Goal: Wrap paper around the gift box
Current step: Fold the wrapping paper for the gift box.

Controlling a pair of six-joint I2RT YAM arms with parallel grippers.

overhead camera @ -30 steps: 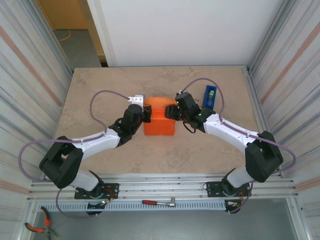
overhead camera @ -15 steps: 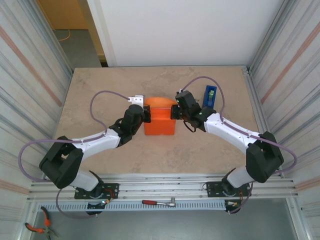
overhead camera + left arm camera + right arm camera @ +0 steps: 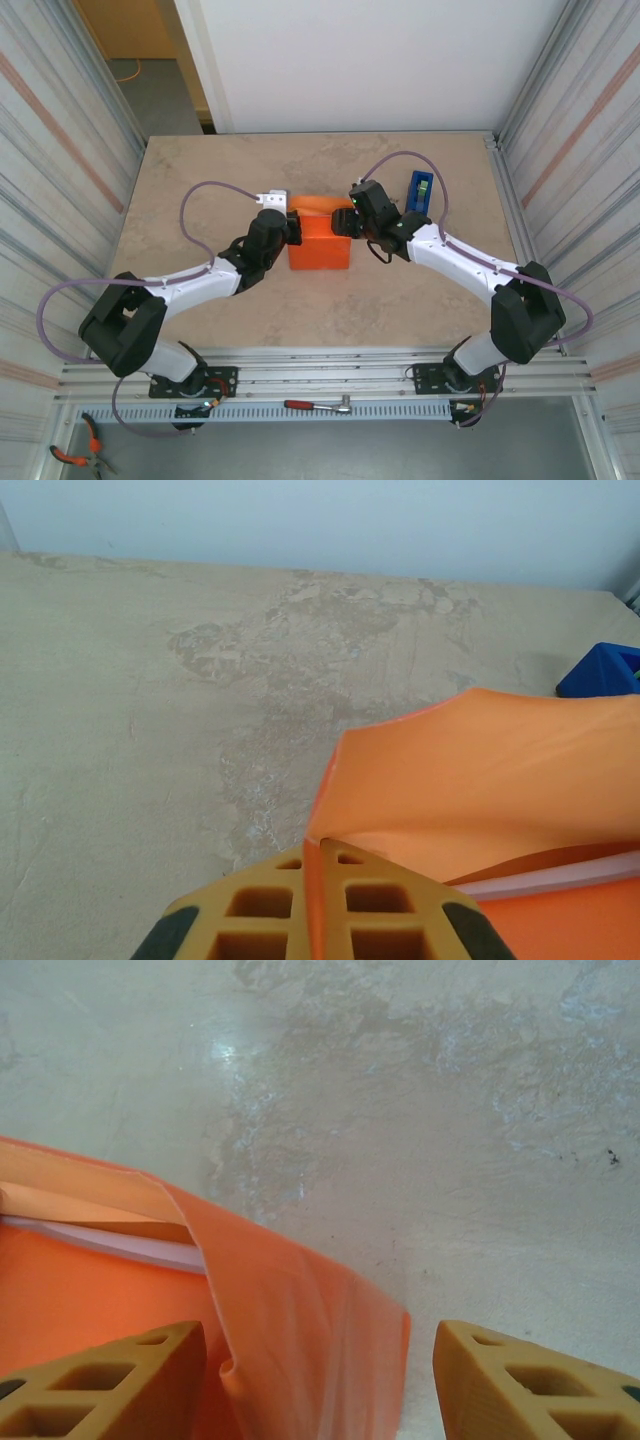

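Observation:
The orange paper (image 3: 320,245) lies folded over the gift box in the middle of the table. The box is almost wholly hidden. Just a pale strip of its edge (image 3: 565,876) peeks out under a flap, and the same kind of strip (image 3: 110,1242) shows in the right wrist view. My left gripper (image 3: 293,229) is at the parcel's far left corner, shut on a raised fold of paper (image 3: 470,770), with the sheet pinched between its fingertips (image 3: 321,880). My right gripper (image 3: 346,222) is at the far right corner and stands open. A loose paper flap (image 3: 300,1320) hangs between its fingers (image 3: 110,1380).
A blue tape dispenser (image 3: 419,190) stands just right of the right arm's wrist, and its corner shows in the left wrist view (image 3: 600,668). Corrugated walls enclose the table (image 3: 200,180) on the left and right. Bare tabletop lies beyond and in front of the parcel.
My left gripper has closed onto the paper fold. My right gripper closed and has opened again, and the flap now hangs loose between its fingers. Both arms have barely shifted.

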